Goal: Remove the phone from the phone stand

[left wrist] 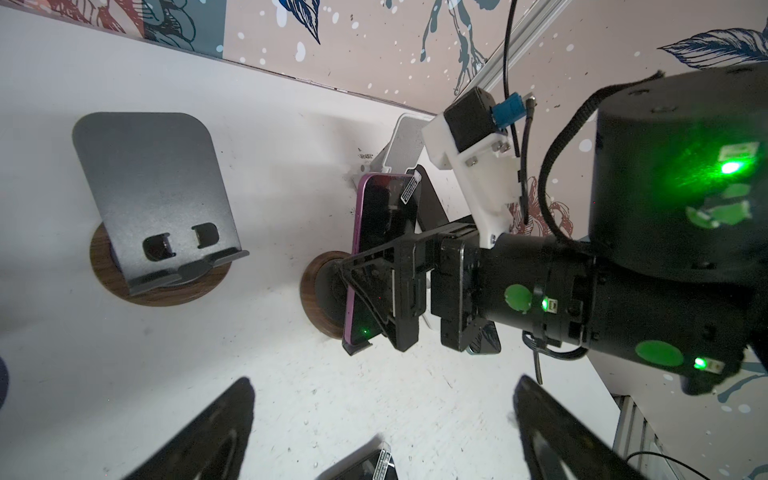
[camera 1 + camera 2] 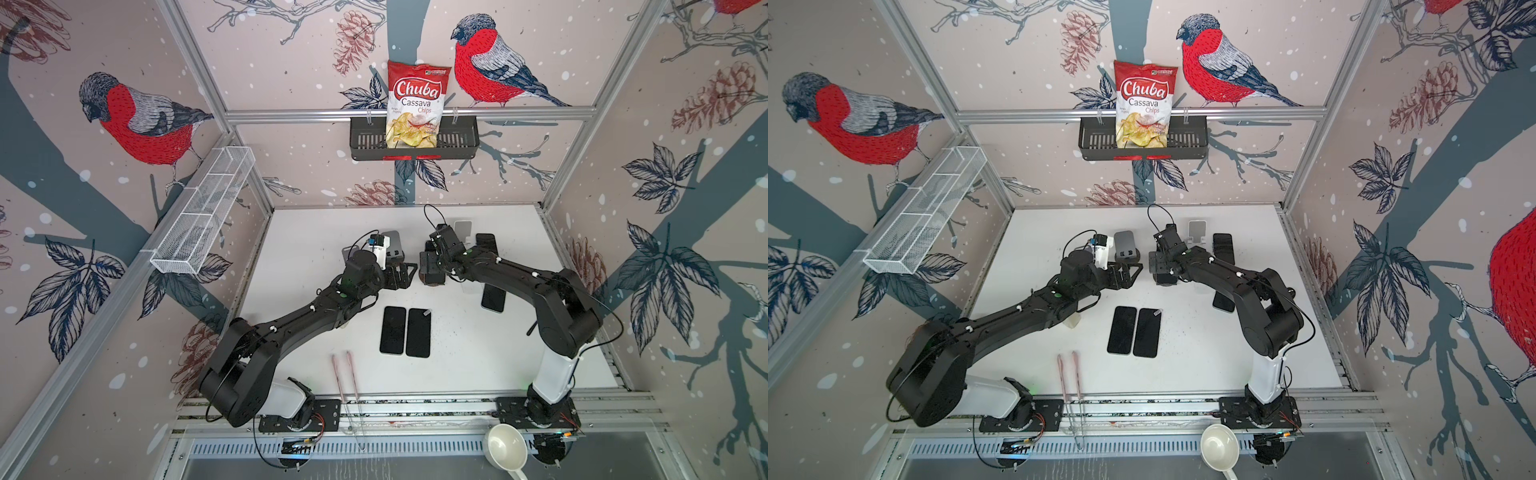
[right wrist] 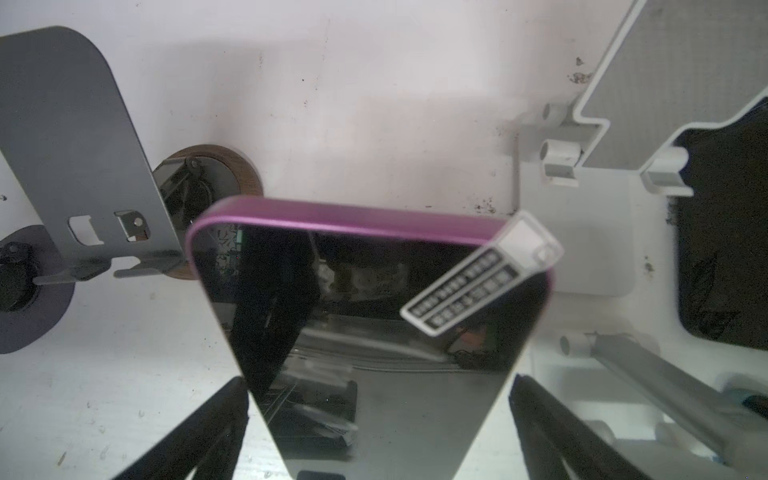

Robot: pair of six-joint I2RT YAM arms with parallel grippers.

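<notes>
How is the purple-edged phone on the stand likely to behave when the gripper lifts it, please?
The purple-edged phone looks rigid, so it should lift without bending. Its glossy face shows reflections, so it may slip. It leans on a round-based stand, so a sideways push could tip it.

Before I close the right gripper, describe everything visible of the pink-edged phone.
The phone is a slim slab with a glossy dark screen and a metallic pink-purple frame. A small printed sticker overhangs one top corner. It leans upright on a stand with a round wooden base. The right gripper straddles its sides, jaws open; contact is unclear.
</notes>
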